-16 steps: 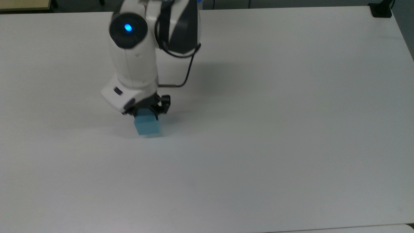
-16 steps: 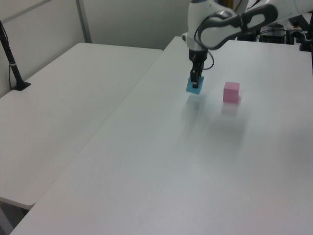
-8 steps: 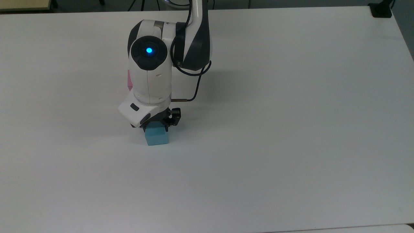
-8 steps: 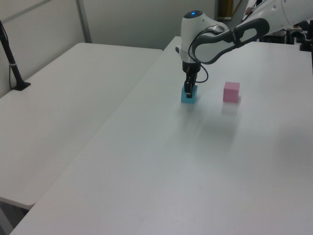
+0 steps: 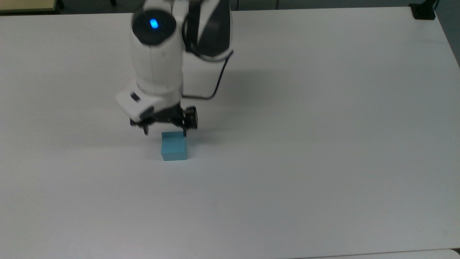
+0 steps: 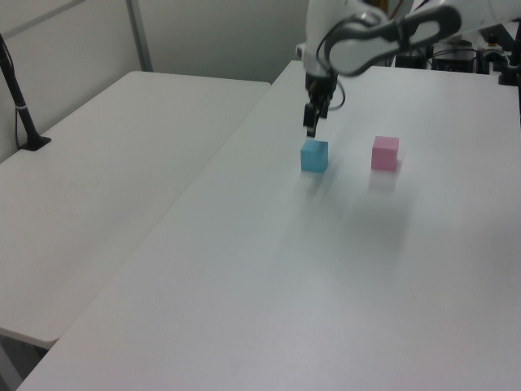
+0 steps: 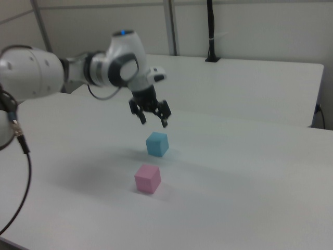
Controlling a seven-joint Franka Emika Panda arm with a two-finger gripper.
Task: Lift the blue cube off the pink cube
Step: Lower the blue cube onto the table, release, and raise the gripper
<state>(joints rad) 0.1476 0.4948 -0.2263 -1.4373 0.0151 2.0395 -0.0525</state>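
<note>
The gripper (image 7: 154,117) is seen spread wide and holding nothing, hung just above the blue cube (image 7: 156,144). The cube is set flat on the white table (image 5: 323,144), directly below the fingertips and apart from them. Beyond it, well apart from the claw, the pink cube (image 7: 148,178) stands alone — the unstacking is judged done. One risk is left: if the arm were lowered or swung low, the blue cube (image 5: 174,150) could be nudged by a fingertip. The gap between the two cubes is given by the left view and the right view, while in the top view the spread of the fingers is plainest.
</note>
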